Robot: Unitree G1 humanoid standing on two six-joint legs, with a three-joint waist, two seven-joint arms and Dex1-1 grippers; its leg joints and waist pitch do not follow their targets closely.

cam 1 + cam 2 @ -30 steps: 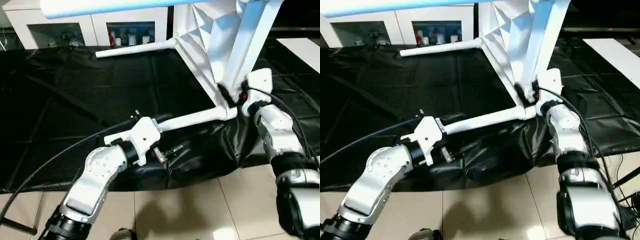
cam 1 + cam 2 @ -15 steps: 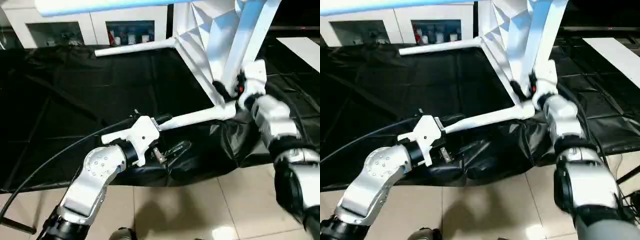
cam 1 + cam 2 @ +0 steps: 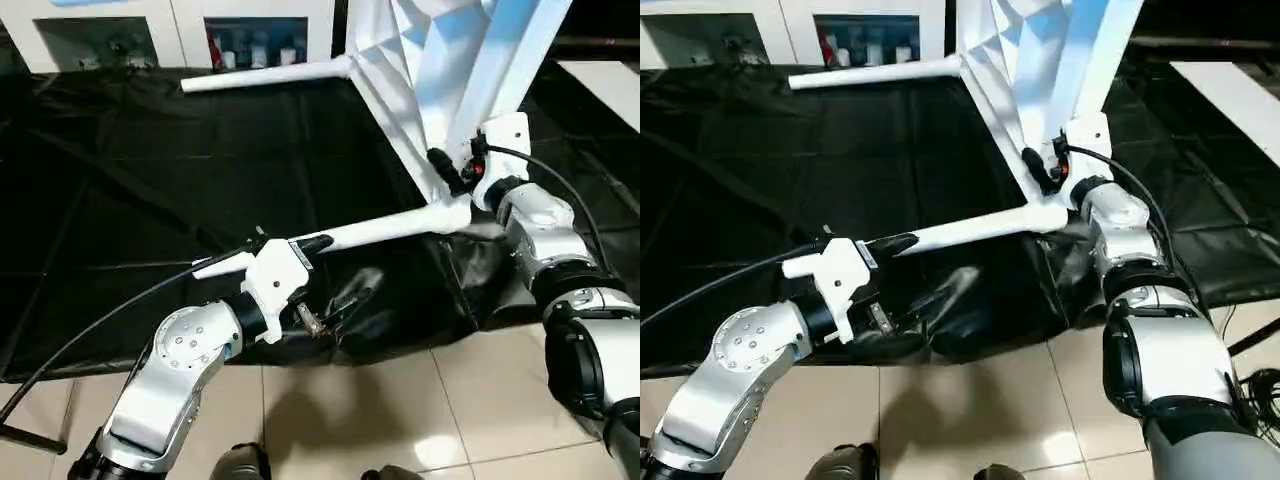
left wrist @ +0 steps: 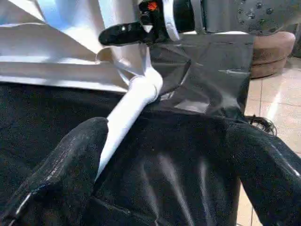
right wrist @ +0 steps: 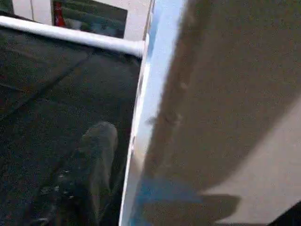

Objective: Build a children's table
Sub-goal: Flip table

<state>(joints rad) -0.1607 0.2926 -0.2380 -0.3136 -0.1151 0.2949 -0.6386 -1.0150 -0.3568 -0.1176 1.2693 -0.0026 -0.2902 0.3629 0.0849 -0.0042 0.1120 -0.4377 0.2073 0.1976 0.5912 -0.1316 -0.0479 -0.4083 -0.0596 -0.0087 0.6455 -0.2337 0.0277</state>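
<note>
Two legs of the children's table [image 3: 420, 90] lay out over the black cloth [image 3: 150, 180], the top standing on edge at the cloth's front right. We noted the near leg [image 3: 390, 228] running from its corner socket toward our left gripper [image 3: 315, 285], passing beneath one of its fingers. Those fingers stood wide apart, one over the leg and one off to our side of it, not clamped on it. Our right gripper [image 3: 1040, 165] sat at the top's lower edge beside the near leg's socket, one black finger [image 4: 124, 34] against the ribbed underside; how far its fingers were parted we could not tell.
</note>
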